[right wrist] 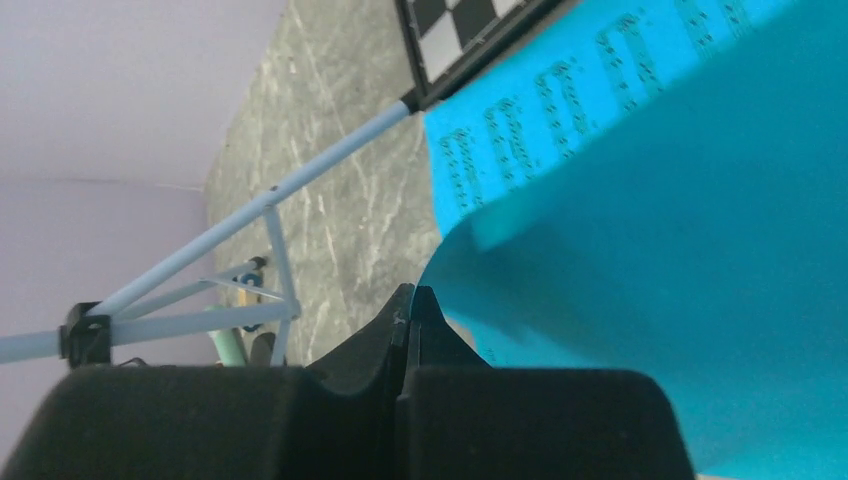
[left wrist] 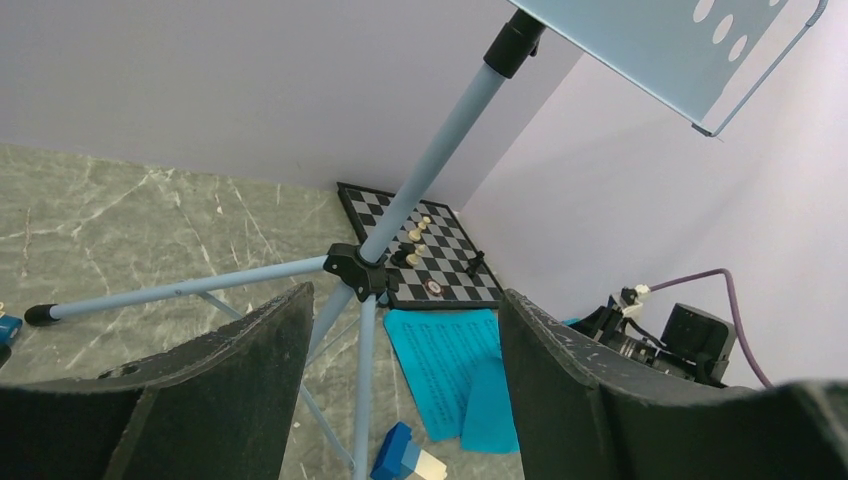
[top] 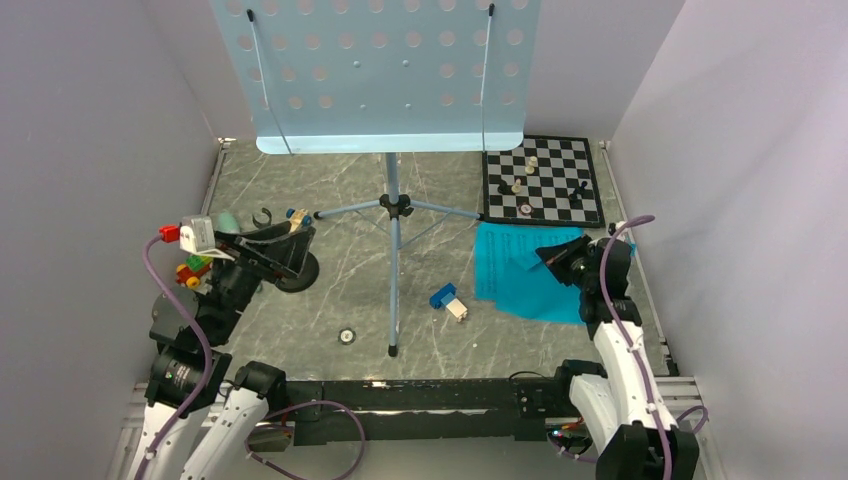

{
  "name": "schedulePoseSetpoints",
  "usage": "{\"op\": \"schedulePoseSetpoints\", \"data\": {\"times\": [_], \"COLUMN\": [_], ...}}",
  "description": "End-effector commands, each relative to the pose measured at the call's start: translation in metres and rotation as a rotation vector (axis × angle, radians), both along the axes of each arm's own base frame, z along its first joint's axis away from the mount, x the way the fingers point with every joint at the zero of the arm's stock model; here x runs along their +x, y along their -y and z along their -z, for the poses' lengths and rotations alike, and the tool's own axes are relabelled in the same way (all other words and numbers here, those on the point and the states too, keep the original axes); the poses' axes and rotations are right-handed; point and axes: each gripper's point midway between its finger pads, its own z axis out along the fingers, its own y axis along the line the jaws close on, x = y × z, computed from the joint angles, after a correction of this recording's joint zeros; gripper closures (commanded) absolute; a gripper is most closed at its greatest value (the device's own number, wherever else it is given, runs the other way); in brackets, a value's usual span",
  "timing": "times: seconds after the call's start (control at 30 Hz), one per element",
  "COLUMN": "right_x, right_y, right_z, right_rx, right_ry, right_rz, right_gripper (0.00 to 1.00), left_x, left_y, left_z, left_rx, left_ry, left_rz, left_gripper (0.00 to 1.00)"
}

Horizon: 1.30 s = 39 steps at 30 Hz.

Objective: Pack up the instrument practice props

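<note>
Chessboard (top: 543, 180) and tripod foot (top: 478, 214) just beside cyan sheet-music pages (top: 512, 280)

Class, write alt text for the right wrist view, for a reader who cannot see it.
The right gripper, fingers shut, pinches the edge of a cyan sheet-music page that curls up and fills the right side. Behind, legs of the pale-blue music stand cross the grey table, a chessboard corner at top.

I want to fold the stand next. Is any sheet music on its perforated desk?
No, the perforated desk is bare; the cyan sheet-music pages are down on the table near the chessboard.
</note>
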Motion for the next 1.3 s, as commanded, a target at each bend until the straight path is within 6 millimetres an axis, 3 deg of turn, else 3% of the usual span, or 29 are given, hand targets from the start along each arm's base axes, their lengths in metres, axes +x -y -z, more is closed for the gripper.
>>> {"op": "schedulePoseSetpoints", "data": {"times": [0.0,0.17,0.23,0.3,0.37,0.43,0.53,0.63,0.73,0.83,0.9,1.27], "right_x": [0.023,0.054,0.063,0.062,0.055,0.052,0.057,0.047,0.031,0.019,0.015,0.000], "right_y": [-0.008,0.003,0.007,0.006,0.004,0.003,0.005,0.003,0.004,0.007,0.009,0.007], "right_z": [-0.091,-0.201,-0.258,-0.317,-0.352,-0.335,-0.236,-0.134,-0.069,-0.033,-0.021,0.022], "right_rx": [-0.011,-0.084,-0.129,-0.181,-0.217,-0.200,-0.127,-0.079,-0.044,-0.033,-0.028,0.055], "right_ry": [0.255,0.415,0.497,0.592,0.660,0.642,0.485,0.330,0.257,0.217,0.205,0.137], "right_rz": [-0.052,-0.027,-0.023,-0.032,-0.007,0.011,0.035,0.038,0.068,0.093,0.113,0.155], "right_gripper": [1.00,1.00,1.00,1.00,1.00,1.00,1.00,1.00,1.00,1.00,1.00,1.00], "left_x": [-0.006,-0.005,-0.005,-0.005,-0.006,-0.006,-0.005,-0.005,-0.003,-0.002,-0.001,0.003], "left_y": [0.001,0.006,0.005,0.003,0.001,-0.001,0.000,0.005,0.007,0.009,0.010,0.013], "left_z": [-0.014,-0.018,-0.018,-0.019,-0.019,-0.019,-0.012,-0.002,0.007,0.012,0.016,0.031], "left_rx": [-0.023,-0.038,-0.038,-0.034,-0.032,-0.033,-0.045,-0.045,-0.032,-0.029,-0.028,-0.050], "left_ry": [0.033,0.029,0.026,0.029,0.030,0.033,0.025,0.003,-0.026,-0.040,-0.049,-0.083], "left_rz": [0.016,0.042,0.039,0.031,0.016,0.006,0.015,0.038,0.045,0.054,0.057,0.070], "left_gripper": [0.28,0.28,0.28,0.28,0.28,0.27,0.27,0.27,0.27,0.28,0.27,0.28]}}
